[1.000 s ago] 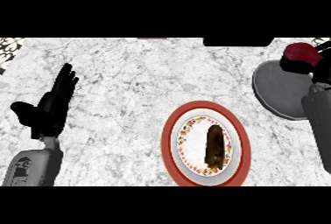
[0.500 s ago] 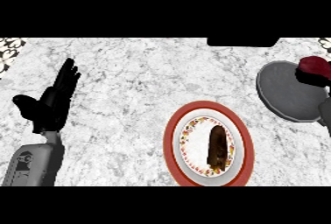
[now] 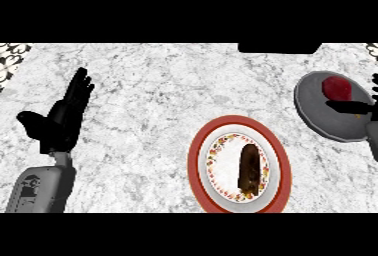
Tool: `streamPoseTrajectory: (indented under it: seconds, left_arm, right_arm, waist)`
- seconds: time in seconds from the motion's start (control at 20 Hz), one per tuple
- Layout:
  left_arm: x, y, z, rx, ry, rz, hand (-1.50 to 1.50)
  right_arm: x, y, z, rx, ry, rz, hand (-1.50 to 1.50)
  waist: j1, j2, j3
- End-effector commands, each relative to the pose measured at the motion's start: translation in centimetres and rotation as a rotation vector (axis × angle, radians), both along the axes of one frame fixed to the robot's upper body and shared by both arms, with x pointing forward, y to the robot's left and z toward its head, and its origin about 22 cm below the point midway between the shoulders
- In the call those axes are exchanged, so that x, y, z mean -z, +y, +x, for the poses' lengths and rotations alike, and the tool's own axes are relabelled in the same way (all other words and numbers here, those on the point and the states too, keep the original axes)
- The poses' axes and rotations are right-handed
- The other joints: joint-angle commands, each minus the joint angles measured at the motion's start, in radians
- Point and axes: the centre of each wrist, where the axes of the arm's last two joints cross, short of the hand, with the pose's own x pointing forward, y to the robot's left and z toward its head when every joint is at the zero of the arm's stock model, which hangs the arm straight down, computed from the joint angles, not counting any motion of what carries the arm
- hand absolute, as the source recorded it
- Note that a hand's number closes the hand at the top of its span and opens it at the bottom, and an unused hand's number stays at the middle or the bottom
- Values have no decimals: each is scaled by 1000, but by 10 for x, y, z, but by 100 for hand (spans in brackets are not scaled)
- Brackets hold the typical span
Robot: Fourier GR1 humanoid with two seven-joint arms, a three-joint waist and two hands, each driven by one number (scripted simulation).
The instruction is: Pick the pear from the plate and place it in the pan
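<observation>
At about nine o'clock on the marble counter, the left hand rests open with its fingers straight and pointing toward twelve o'clock, thumb spread out toward the left edge. Its grey forearm comes up from the lower edge at seven o'clock. It touches nothing.

Toward five o'clock from the middle of the view lies the plate, red-rimmed with a white centre and a patterned ring. A dark brown elongated item lies on its centre, its long axis running from twelve to six o'clock; what it is cannot be told.

At roughly three o'clock, well apart from the left hand and just up and right of the plate, sits the grey pan. The dark red pear lies inside it, in the upper part of the pan toward twelve o'clock. It is off the plate.

The right hand shows at the right edge, over the pan. One dark finger or thumb stretches straight across the pan just below the pear, toward nine o'clock, and another fingertip shows at the edge above it. Neither curls round the pear, so the hand is spread apart and holds nothing.
</observation>
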Motion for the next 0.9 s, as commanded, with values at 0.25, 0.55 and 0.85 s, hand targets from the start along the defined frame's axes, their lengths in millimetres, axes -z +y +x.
streamPoseTrajectory:
  seconds: [0.25, 0.55, 0.85]
  left_arm:
    - [-8, 3, 1, -31, 22, 5, 0]
    - [10, 21, -16, -53, 43, 11, 0]
    - [12, 42, -23, -113, 53, 5, 0]
  right_arm:
    - [6, -1, -9, 65, -348, 2, -150]
    - [26, 20, -32, -47, -473, 206, -150]
    - [30, 38, -77, -174, -531, 241, -150]
  waist:
    - [-35, -15, -3]
    - [-72, -33, -7]
    - [-106, -45, -10]
